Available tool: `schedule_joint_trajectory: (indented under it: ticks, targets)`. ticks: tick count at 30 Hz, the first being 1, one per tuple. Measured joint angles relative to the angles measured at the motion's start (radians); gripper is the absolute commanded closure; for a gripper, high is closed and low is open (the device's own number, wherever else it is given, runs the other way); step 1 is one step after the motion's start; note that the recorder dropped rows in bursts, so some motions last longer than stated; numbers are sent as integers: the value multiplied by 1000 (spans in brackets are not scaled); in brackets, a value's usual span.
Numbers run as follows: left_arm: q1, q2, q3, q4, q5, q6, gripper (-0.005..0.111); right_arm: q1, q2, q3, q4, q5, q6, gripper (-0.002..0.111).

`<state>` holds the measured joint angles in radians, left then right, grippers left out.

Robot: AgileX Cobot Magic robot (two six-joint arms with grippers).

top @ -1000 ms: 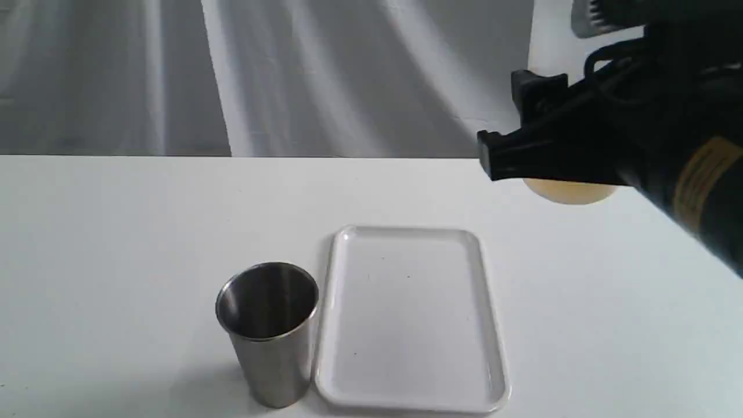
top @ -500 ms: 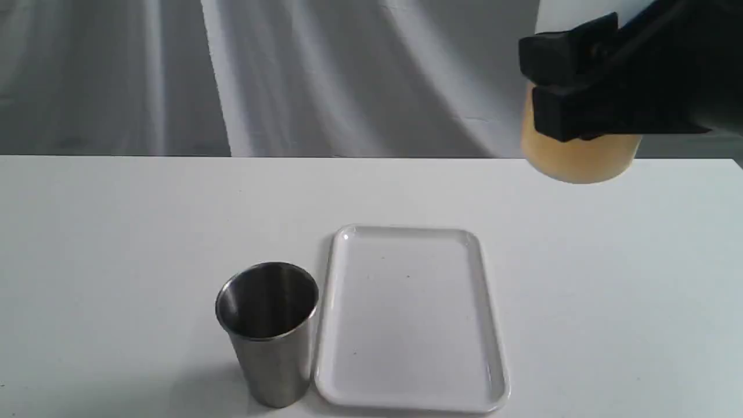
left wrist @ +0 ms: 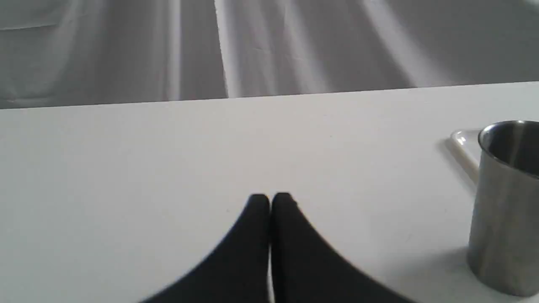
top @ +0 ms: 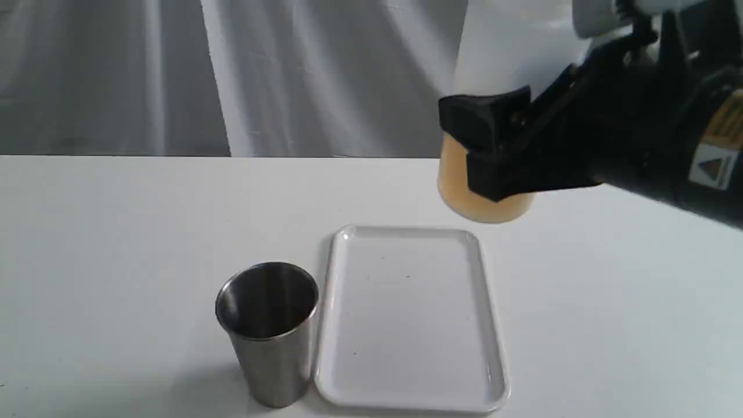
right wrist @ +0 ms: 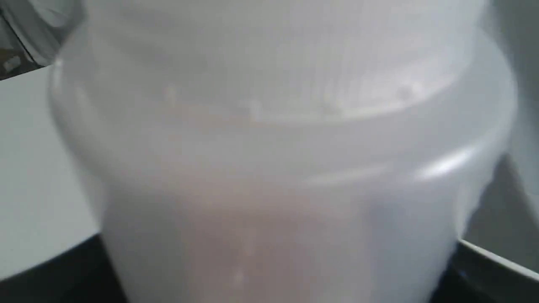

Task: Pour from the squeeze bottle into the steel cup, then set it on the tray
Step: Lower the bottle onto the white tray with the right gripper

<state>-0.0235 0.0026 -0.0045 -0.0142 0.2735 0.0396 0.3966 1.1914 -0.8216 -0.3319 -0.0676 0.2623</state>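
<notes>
My right gripper point(top: 493, 151) is shut on the squeeze bottle point(top: 493, 58), held upright in the air above the far right edge of the tray point(top: 493, 371). Amber liquid shows at the bottle's base, and its nozzle is out of frame. In the right wrist view the whitish bottle point(right wrist: 278, 151) fills the picture and the dark fingertips show in the lower corners. The steel cup point(top: 268, 331) stands upright just left of the tray, dark inside. In the left wrist view my left gripper point(left wrist: 270, 200) is shut on nothing, low over the table, with the steel cup point(left wrist: 503, 210) off to one side.
The white table point(top: 116, 232) ends at a far edge in front of grey draped cloth point(top: 232, 69). A corner of the tray point(left wrist: 461, 141) shows behind the cup in the left wrist view.
The right gripper has carried the already raised bottle a little leftward and slightly down, toward the tray. Cup, tray and left gripper have not moved.
</notes>
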Motion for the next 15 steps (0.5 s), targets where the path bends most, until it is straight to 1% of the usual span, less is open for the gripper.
schedule_joint_trajectory:
  ticks: [3,7,15]
  targets:
    - [0,0,0,0,0,0,107,-6,51,65,160,-116,-143,108]
    - [0,0,0,0,0,0,107,-8,135,112,228,-226,-303,108]
    - [0,0,0,0,0,0,107,-8,321,118,245,-333,-353,108]
